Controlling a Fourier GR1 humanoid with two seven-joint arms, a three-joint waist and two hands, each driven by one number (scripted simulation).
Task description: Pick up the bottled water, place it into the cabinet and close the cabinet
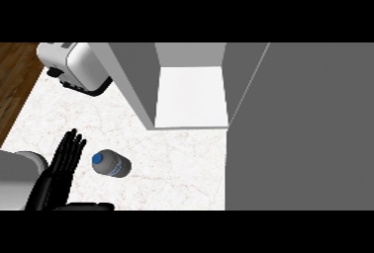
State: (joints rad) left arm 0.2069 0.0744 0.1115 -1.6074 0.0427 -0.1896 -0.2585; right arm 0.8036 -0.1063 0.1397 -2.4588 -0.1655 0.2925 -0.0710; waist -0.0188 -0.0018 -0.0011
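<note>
The bottled water [111,163] stands on the white tabletop [175,168], just right of the left hand [64,158], whose straight fingers hold nothing. Farther off, the cabinet [190,94] stands open, its grey door [300,128] at right; a toaster [76,66] sits far left.

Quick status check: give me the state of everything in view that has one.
Clear water bottle with blue cap: upright on the counter, capped, not held.
White cabinet: open, nothing visible on its shelf.
Grey cabinet door: swung open.
Left hand: open, beside the bottle.
Right hand: out of view.
</note>
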